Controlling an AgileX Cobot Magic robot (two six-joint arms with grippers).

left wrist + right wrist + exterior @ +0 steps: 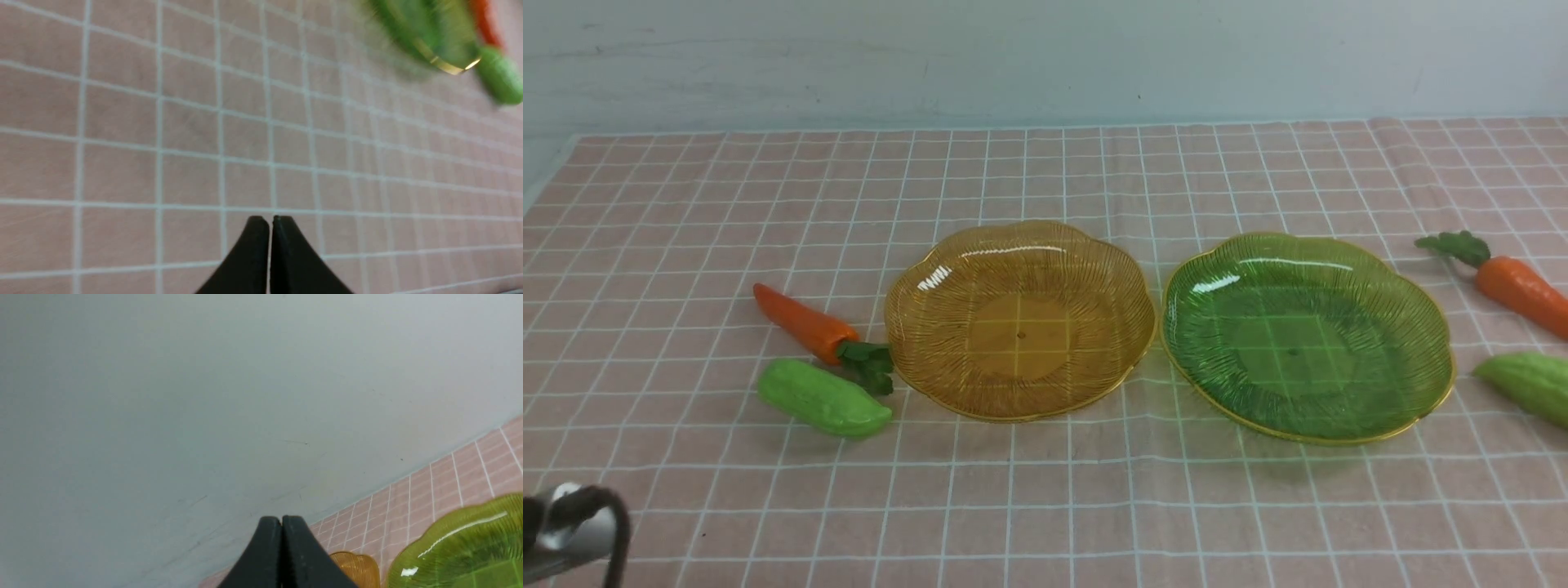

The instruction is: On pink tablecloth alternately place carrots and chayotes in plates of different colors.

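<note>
spread beneath everything, with faint wrinkles, the pink tablecloth (1062, 498); on it, near the middle, the green plate (1293, 351) to the right and the amber plate (1021, 335) to the left, rims very close together, both bare inside; easy to shove one into the other, judging by that closeness, if pushed by a low-coming arm or a dragged vegetable; next, the left gripper (271, 222), fingers pressed together with nothing between; the same for the right gripper (282, 522), closed and holding nothing, aimed partly at the wall (204, 416); likely to need opening well before any descent, or else to knock a vegetable away instead of grasping it; then the left carrot (809, 322), lying left of the amber plate, leaves right by the rim and crowding the left chayote (825, 398); liable to be caught along with that neighbour, or to nudge the plate if gripped near the leaves; out by the right edge of the front view, partly cut off, the right carrot (1523, 290) and the right chayote (1531, 384), just beyond the green plate; apt to roll or slip, being smooth and rounded, if pinched off-centre; probably best to start with a carrot, for the sake of alternation.
</note>
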